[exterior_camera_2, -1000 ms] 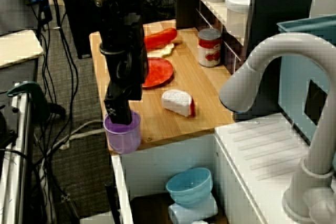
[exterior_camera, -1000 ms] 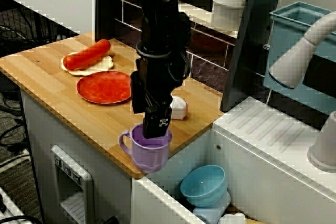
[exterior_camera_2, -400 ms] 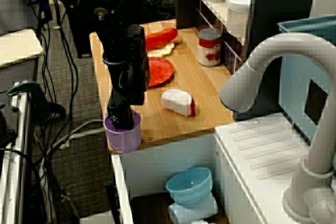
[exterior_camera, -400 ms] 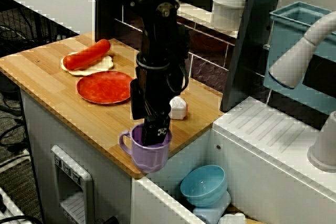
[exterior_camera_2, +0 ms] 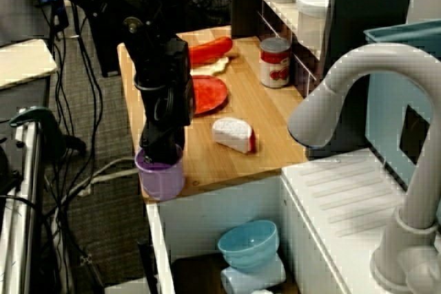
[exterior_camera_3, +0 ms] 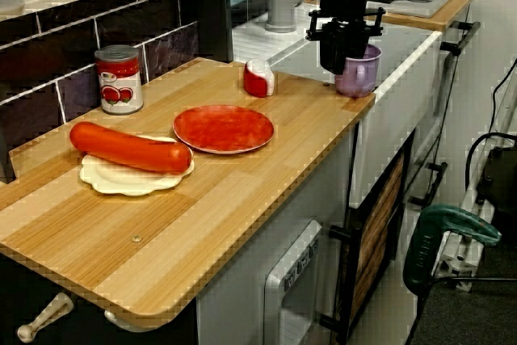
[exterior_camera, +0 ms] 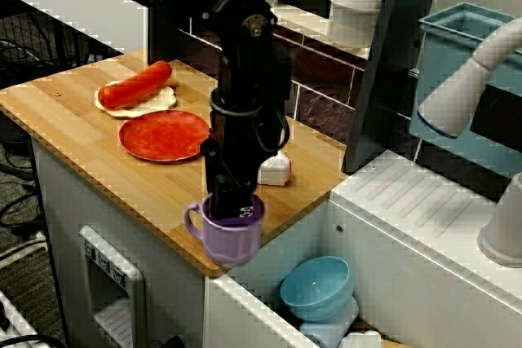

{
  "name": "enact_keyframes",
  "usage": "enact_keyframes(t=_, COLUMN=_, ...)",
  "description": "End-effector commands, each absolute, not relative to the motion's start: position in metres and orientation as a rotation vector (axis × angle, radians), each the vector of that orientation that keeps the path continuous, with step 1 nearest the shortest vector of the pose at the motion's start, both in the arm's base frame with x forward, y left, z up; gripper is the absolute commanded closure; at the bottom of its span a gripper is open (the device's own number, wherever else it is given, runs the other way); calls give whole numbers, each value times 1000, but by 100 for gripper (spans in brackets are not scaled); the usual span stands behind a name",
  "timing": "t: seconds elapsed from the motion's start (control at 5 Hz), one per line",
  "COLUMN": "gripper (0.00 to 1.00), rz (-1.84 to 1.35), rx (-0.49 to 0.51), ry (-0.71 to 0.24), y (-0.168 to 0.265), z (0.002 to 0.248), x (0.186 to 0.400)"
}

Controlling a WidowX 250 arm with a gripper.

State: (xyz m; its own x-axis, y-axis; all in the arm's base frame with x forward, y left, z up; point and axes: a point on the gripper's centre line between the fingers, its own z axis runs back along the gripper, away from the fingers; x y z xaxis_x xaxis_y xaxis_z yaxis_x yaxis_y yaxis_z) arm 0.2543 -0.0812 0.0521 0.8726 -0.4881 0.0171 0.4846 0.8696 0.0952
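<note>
Currently I am resting my hand (exterior_camera: 237, 208) inside the lilac plastic mug (exterior_camera: 227, 244), which is standing at the very edge of the wooden table (exterior_camera: 73, 132). Finger spread is hidden; I cannot tell the grip. A sideways nudge risks tipping it off.

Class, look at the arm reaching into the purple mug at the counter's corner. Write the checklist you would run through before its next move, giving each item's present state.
1. Tips of the gripper down inside the purple mug: ok.
2. Firm grip on the mug wall: cannot tell; the rim hides the fingertips.
3. Mug upright on the counter: ok.
4. Margin to the counter edge: not ok; the mug stands right at the corner, with the blue bowl lower down beside it.
5. Cheese wedge apart from the mug: ok.
</note>
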Motion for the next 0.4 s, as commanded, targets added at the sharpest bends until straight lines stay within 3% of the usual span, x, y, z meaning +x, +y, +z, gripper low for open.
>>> enact_keyframes(t=0.0, gripper=100, rz=-466, rx=61, ry=-76, y=-72, z=67, x=266)
enact_keyframes(t=0.2, gripper=100, rz=-440, rx=51, ry=-75, y=-67, z=69, x=274)
